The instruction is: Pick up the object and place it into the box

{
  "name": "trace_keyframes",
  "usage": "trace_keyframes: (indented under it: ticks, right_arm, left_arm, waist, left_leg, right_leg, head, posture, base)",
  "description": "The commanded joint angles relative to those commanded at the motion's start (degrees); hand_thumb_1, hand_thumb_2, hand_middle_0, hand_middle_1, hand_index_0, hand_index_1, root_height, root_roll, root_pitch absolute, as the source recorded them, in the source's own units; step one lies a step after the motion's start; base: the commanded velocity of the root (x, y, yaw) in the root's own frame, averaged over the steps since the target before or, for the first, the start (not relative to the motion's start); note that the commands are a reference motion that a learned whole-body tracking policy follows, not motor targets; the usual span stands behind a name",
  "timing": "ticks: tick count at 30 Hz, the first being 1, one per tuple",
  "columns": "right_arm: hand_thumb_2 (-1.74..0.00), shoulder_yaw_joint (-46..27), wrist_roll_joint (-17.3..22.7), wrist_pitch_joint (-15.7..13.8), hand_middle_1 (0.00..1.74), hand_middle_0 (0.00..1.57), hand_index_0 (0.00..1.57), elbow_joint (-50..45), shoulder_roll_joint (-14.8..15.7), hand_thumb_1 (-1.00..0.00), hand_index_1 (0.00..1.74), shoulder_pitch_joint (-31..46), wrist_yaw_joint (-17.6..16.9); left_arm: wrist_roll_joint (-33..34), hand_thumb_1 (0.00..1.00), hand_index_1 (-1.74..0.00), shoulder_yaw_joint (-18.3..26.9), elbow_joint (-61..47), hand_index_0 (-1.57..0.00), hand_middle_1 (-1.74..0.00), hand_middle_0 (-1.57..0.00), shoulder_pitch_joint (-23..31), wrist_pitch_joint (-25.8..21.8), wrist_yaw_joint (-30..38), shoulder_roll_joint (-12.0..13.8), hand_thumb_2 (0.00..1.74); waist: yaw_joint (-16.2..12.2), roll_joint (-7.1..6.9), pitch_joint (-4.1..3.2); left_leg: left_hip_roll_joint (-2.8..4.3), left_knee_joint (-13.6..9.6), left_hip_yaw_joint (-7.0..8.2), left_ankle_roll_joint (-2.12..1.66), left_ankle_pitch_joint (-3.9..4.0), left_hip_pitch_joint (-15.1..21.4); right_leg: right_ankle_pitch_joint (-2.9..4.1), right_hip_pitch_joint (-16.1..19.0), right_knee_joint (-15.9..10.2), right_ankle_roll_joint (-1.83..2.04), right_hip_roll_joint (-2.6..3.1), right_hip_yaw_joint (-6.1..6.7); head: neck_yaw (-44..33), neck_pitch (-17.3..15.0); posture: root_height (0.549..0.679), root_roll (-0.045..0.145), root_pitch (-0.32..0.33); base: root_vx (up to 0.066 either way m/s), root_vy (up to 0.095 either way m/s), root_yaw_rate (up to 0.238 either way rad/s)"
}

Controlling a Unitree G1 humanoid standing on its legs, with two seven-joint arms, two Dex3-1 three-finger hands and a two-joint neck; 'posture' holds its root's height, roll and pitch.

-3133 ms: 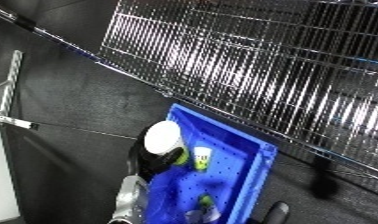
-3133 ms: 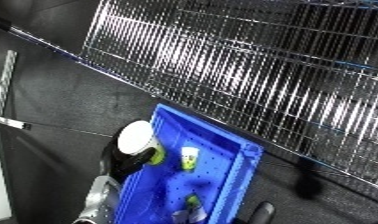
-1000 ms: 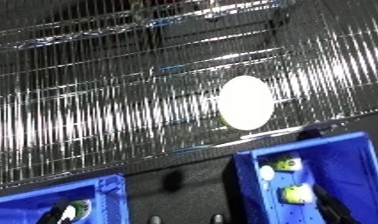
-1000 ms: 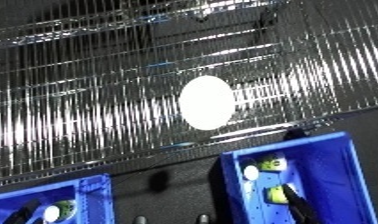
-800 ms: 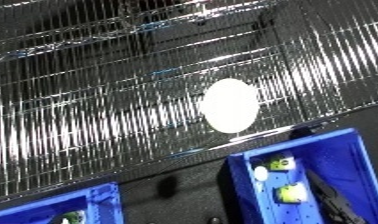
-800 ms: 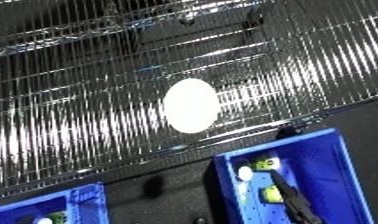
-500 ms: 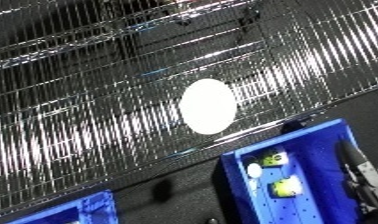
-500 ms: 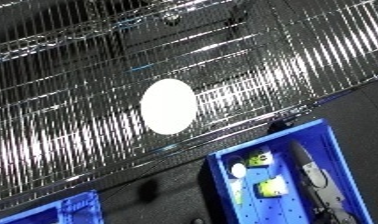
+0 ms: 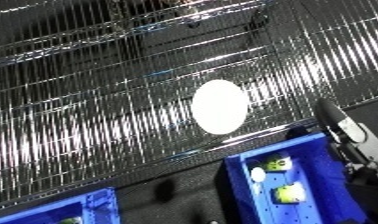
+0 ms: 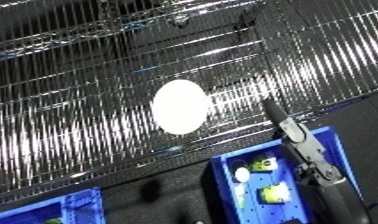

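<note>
Blue bins: two; white disc: one.

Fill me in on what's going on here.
The robot's right hand reaches up over a blue bin toward a wire rack, where a white oval object sits. It holds nothing, and its fingers are hard to read. The bin holds a few small items. Another blue bin shows lower left.
</note>
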Motion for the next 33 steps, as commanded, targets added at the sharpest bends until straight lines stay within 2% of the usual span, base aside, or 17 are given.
trace_keyframes:
  ticks: [10,22,33]
  right_arm:
    - [0.00,3.8,0.8,4.3,0.00,0.00,0.00,9.6,0.0,0.00,0.00,-9.8,0.5]
    - [0.00,6.6,3.7,9.1,0.00,0.00,0.00,19.9,-1.2,0.00,0.00,-17.2,0.0]
    - [0.00,10.5,4.5,10.0,0.00,0.00,0.00,30.3,-1.3,0.00,0.00,-23.3,1.8]
  left_arm:
    - [0.8,0.00,0.00,-1.6,-2.0,0.00,0.00,0.00,-0.5,1.9,0.4,0.2,0.00]
    - [0.7,0.00,0.00,-3.3,-3.5,0.00,0.00,0.00,-1.3,3.7,1.2,0.2,0.00]
    - [-0.8,0.00,0.00,-4.0,-4.2,0.00,0.00,0.00,-0.8,3.7,1.4,0.5,0.00]
  waist:
    - [1.7,1.14,0.00]
    - [3.1,2.12,0.00]
    - [4.6,3.45,0.00]
  left_leg:
    - [-0.90,0.4,-0.55,0.15,-0.06,-0.5]
    - [-1.59,1.8,-0.82,0.51,-0.51,-1.5]
    - [-2.33,2.7,-0.98,0.71,-0.80,-2.9]
  right_leg:
    - [-0.23,-0.3,0.6,-0.65,-0.87,-0.49]
    - [-0.54,-1.3,2.1,-1.33,-1.39,-0.67]
    - [-0.76,-2.9,3.4,-1.80,-1.91,-0.76]
  head:
    - [4.2,-0.7]
    - [7.6,-1.5]
    - [11.8,-1.0]
  posture:
    - [0.646,0.056,0.087]
    - [0.643,0.062,0.086]
    - [0.641,0.067,0.094]
  base:
    - [0.027,0.001,0.060]
    - [0.026,0.009,0.031]
    - [0.023,0.017,0.040]
